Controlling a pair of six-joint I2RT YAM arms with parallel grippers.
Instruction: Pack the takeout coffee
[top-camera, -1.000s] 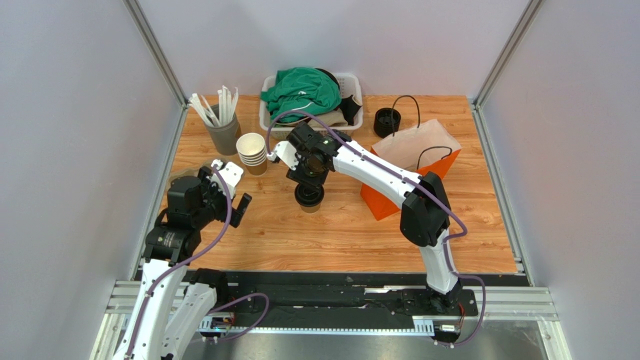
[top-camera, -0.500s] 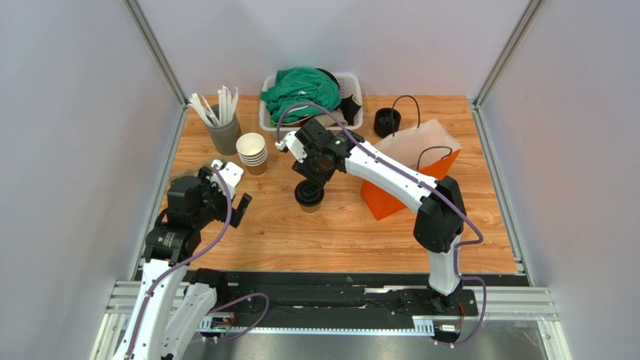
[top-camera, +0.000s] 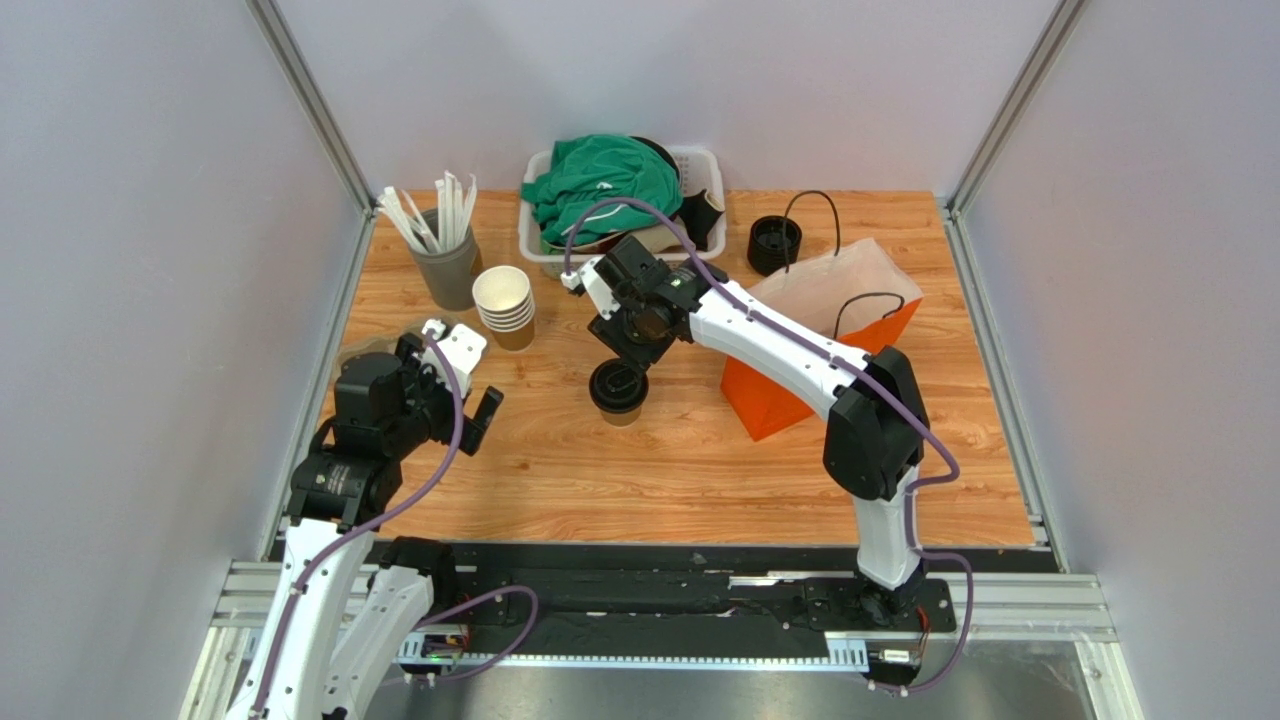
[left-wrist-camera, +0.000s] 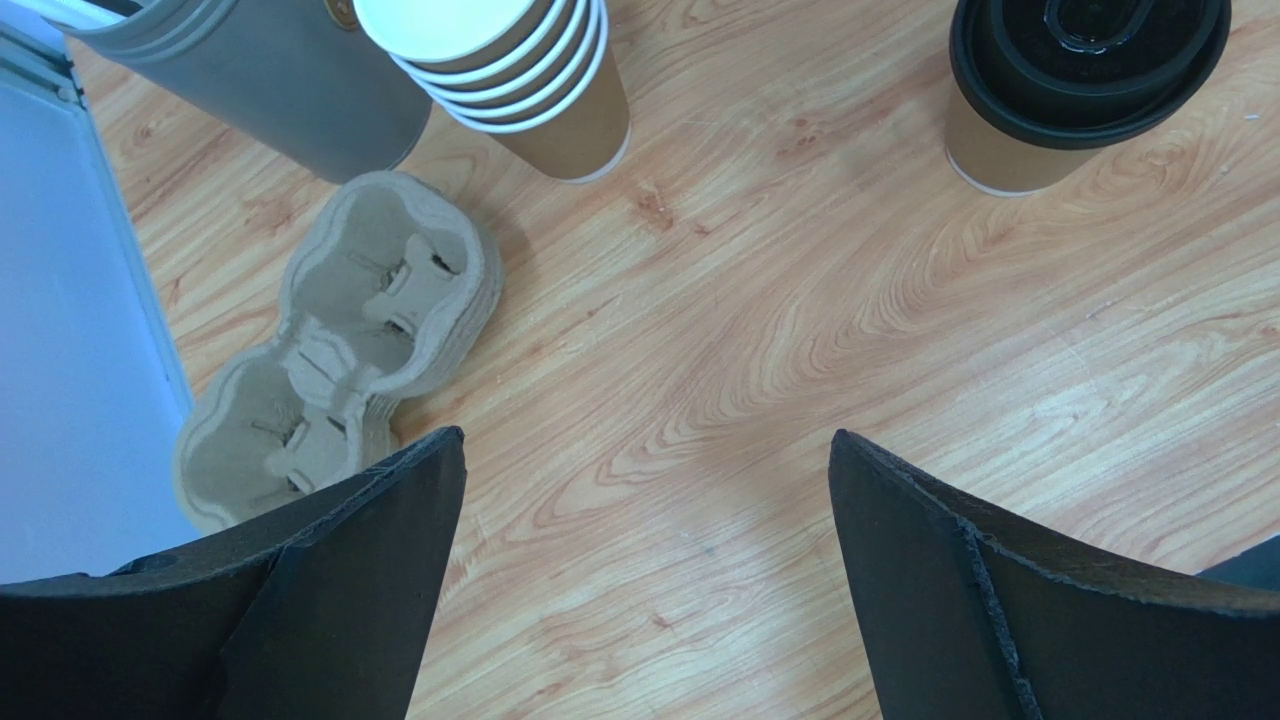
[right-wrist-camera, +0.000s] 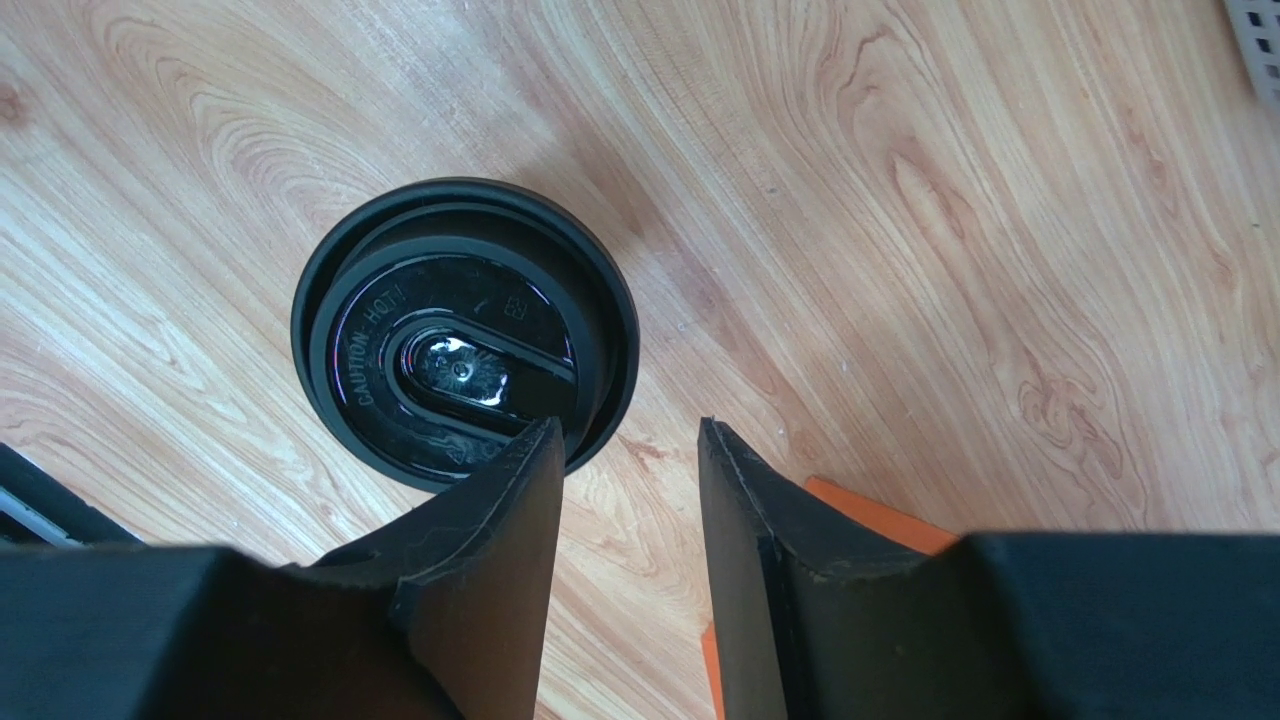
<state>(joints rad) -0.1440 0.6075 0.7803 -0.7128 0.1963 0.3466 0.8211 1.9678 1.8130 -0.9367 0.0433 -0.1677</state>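
Note:
The takeout coffee (top-camera: 618, 390) is a small brown cup with a black lid (right-wrist-camera: 466, 333), standing upright on the wooden table; it also shows at the top right of the left wrist view (left-wrist-camera: 1085, 75). My right gripper (top-camera: 640, 327) hovers just behind and above it. Its jaws (right-wrist-camera: 631, 435) stand partly open with only bare wood between them, and one fingertip (right-wrist-camera: 526, 465) overlaps the lid's rim in the view. My left gripper (top-camera: 469, 384) is well left of the cup, wide open (left-wrist-camera: 646, 443) and empty.
An orange paper bag (top-camera: 819, 342) stands open right of the cup. A stack of lidless cups (top-camera: 504, 305), a grey holder of stirrers (top-camera: 443, 258) and a pulp cup carrier (left-wrist-camera: 353, 338) sit at the left. A basket with green cloth (top-camera: 616, 188) and loose lids (top-camera: 774, 240) are behind.
My right gripper has turned a little while staying just behind and above the cup's lid, and the forearm has swung right. The cup stays put. The left arm has not moved.

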